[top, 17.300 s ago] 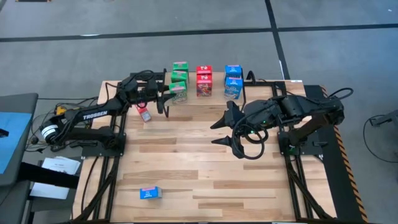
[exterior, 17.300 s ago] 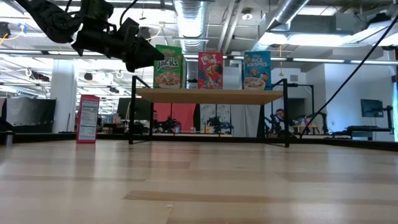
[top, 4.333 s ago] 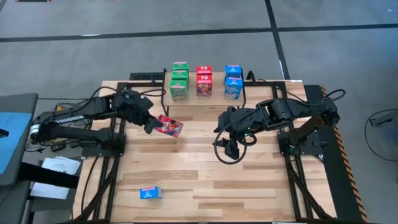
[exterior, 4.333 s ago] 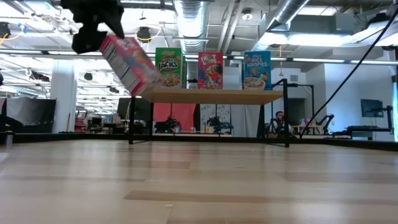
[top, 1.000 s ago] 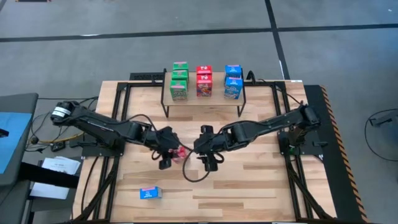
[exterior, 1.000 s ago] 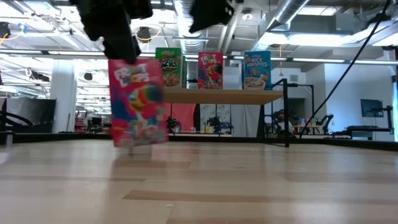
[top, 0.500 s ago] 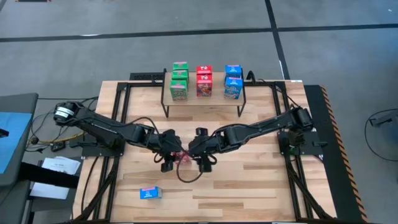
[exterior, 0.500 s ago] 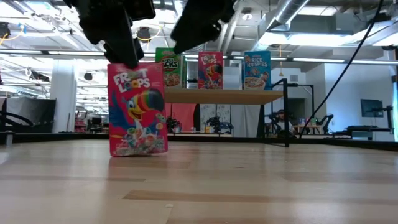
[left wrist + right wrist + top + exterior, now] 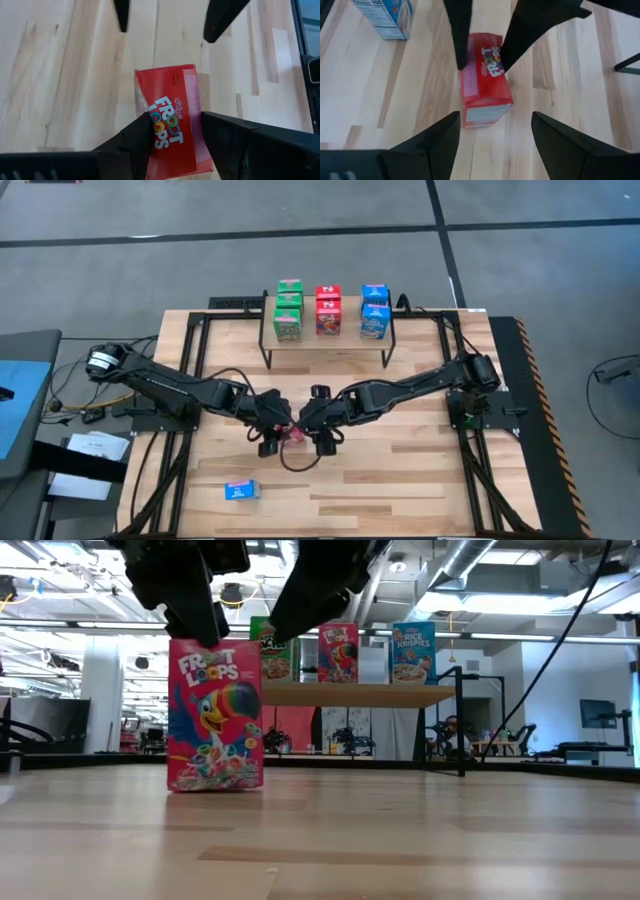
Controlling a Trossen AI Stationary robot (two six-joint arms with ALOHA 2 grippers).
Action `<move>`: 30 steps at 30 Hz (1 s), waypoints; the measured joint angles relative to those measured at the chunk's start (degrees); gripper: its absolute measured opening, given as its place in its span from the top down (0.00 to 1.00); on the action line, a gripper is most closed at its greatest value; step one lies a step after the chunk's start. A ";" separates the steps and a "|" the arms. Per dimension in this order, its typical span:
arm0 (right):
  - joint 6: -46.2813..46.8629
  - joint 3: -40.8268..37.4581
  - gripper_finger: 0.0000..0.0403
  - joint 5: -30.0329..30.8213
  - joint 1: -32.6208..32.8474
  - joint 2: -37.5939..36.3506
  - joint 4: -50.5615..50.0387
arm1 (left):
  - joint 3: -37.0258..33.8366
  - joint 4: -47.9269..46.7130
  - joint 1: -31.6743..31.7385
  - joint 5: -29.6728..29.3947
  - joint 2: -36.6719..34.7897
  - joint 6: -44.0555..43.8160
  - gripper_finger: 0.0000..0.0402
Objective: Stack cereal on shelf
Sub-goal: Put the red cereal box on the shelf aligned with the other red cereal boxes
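Gripping the red box (image 9: 215,715) by its top edge, the left gripper (image 9: 275,432) now has it upright on the counter (image 9: 400,470), its base flat on the wood in the low view; 1 second ago the same box hung tilted and clear of the surface. The left wrist view shows both fingers (image 9: 135,142) pressed against the box's narrow sides, closed on it. The right gripper (image 9: 322,428) has slid in from the right over that second and now hovers just beside the box top, its jaws partly open and empty, straddling the box in the right wrist view without touching it. This looks like a handover being set up near the counter's middle. On the shelf (image 9: 325,338) at the far edge, green, red and blue boxes are already lined up. 1 blue box (image 9: 242,491) lies alone near the front left corner, still to be collected.
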 joint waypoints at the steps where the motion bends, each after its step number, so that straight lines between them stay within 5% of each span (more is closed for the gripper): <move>1: 0.00 0.00 0.33 0.00 -0.16 0.00 0.17 | 0.00 0.02 -0.02 0.08 -0.01 0.18 0.62; 10: -0.13 0.00 0.33 -0.04 -0.69 0.00 1.82 | -0.04 0.10 -0.02 0.40 -0.01 3.10 0.61; 22: 0.00 0.00 0.33 -0.13 -0.66 0.00 2.35 | -0.11 0.83 1.95 3.51 0.05 -0.58 0.35; 30: 0.07 0.00 0.33 -1.68 -0.39 0.00 5.95 | -0.11 0.94 1.95 6.12 -0.09 -2.59 0.31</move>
